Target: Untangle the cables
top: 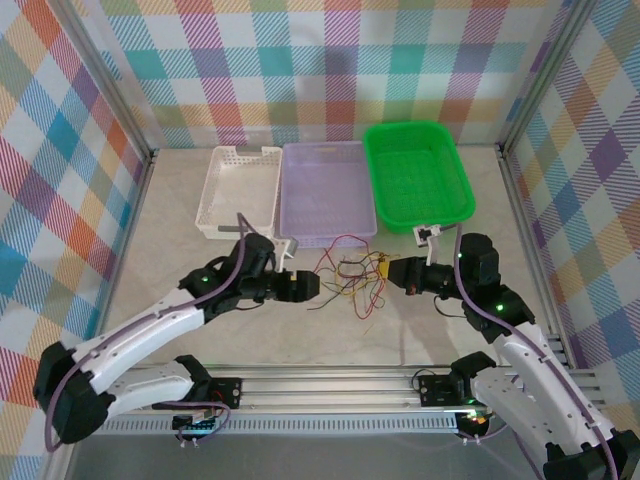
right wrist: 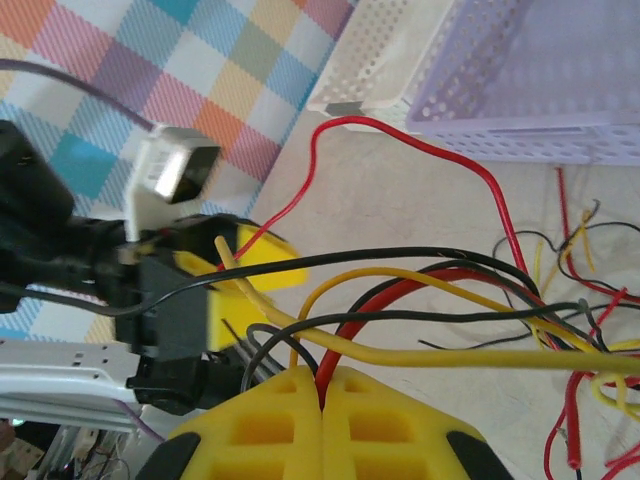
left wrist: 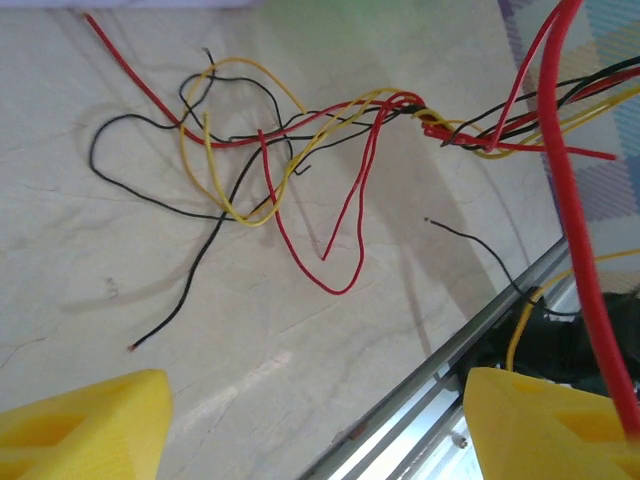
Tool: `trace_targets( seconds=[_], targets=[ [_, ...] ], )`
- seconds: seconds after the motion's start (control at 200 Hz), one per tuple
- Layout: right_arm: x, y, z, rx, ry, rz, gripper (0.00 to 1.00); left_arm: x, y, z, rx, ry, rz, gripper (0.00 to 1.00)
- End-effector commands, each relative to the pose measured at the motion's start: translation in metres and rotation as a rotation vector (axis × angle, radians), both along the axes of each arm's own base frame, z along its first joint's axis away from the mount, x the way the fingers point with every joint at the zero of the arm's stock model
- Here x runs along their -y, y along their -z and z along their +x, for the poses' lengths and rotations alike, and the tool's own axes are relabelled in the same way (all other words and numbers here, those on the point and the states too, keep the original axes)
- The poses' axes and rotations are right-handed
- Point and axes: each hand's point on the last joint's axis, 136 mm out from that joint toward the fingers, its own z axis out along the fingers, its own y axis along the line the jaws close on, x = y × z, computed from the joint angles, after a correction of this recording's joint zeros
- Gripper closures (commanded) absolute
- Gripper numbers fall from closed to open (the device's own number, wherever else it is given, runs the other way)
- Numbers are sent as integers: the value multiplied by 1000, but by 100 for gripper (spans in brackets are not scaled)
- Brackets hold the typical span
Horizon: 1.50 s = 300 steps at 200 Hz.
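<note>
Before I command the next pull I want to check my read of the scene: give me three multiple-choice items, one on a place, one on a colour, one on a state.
1. The cables are: A held up above the table in front of the lavender tray; B inside that tray; C on the rail.
2. The far-right basket is: A white; B green; C red.
3. The right gripper is: A wide open; B shut on nothing; C shut on cables.
Answers: A, the top view shows the tangle held up over bare table; B, its mesh is bright green; C, its jaws meet on a red cable.
</note>
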Motion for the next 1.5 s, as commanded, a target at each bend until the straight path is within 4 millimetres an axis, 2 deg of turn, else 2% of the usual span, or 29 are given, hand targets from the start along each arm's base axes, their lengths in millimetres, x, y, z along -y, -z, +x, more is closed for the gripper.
trace_targets(
  seconds=[0.0,0.07,0.13,0.225,0.31,0.415,0.54,0.745,0.92,1.03,1.36,1.42,1.495],
  targets=[
    [-7,-28,-12,93,-80,75,100,28,-6,11,40,13,-48,23],
    [-7,-35,-17,119,-99,95,100,36,0,17,34,13,-35,23],
    [-7,-38,-21,127,-112,103,100,45,-3,19,40,25,-57,23],
    [-9,-41,-25,124,-135,115,100,60,-26,15,84,61,-137,23],
    [-10,-45,-25,118,-136,133,100,74,-50,7,146,115,-217,17],
    [-11,-54,-26,121,-141,165,100,93,-57,-6,172,211,-255,15],
    [-11,-69,-29,121,-151,201,100,108,-41,-17,165,304,-234,15],
    [-12,-88,-35,100,-163,245,100,114,-14,-21,173,369,-165,15],
    [-10,-105,-39,102,-163,280,100,118,27,-23,183,390,-9,15],
    [-10,-112,-42,97,-170,293,100,122,43,-24,198,392,54,15],
    [-9,-127,-48,85,-184,328,100,121,59,-5,249,325,134,14],
    [-8,-130,-48,76,-173,334,100,124,57,-8,244,331,102,14],
    [-7,-132,-46,70,-157,334,100,130,44,-18,243,357,6,14]
  ],
)
